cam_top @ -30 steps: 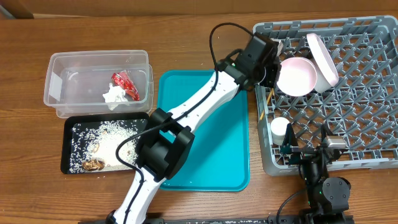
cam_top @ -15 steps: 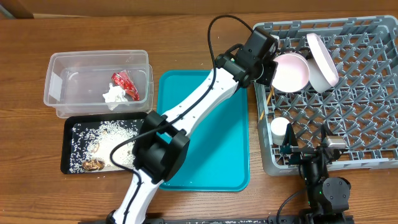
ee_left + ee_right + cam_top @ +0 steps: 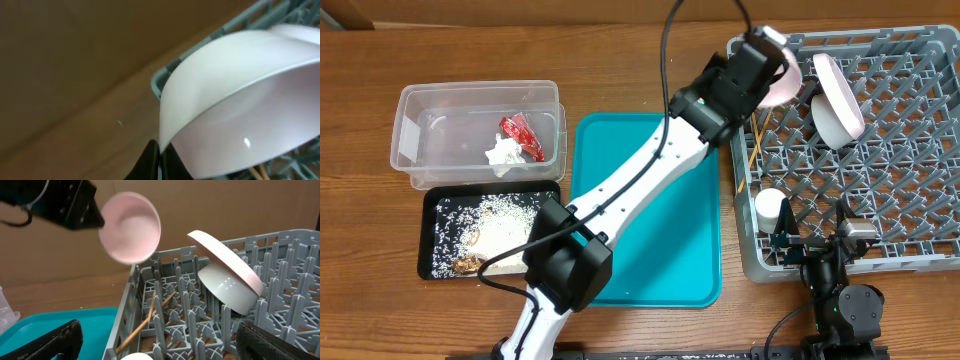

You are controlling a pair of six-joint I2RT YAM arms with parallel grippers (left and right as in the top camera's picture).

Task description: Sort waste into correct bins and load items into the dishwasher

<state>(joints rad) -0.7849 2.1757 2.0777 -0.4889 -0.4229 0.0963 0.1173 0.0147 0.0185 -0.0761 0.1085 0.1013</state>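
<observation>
The left fingers (image 3: pixel 148 163) are clamped on the rim of the round bowl with the pink inside (image 3: pixel 240 110). Only their dark tips show at the bottom edge of the left wrist view, where the blurred bowl fills the right half of the frame and is cut off at the right. From overhead the bowl is lifted and tipped almost on edge over the far left corner of the grey dish rack (image 3: pixel 920 200), with the wrist partly covering it.

The right fingers (image 3: pixel 45 342) stand wide apart and hold nothing, low at the rack's near wall. Both are cropped by the frame's bottom corners.

Inside the rack the white bowl (image 3: pixel 835 95) leans on the pegs, just beside the held bowl. The chopsticks (image 3: pixel 752 150) lie along the left wall, half hidden among the pegs. The small white cup (image 3: pixel 770 207) stands near the front left; the right wrist view shows only a sliver of it.

The teal tray (image 3: pixel 650 250) lies under the left arm. Left of it, the clear tub (image 3: pixel 420 110) holds the red wrapper (image 3: pixel 520 135) and the tissue (image 3: pixel 503 153). The black tray (image 3: pixel 428 240) holds rice grains (image 3: pixel 505 215) and brown scraps (image 3: pixel 470 263).

The bench (image 3: pixel 620 60) is brown wood, backed by a plain brown wall.
</observation>
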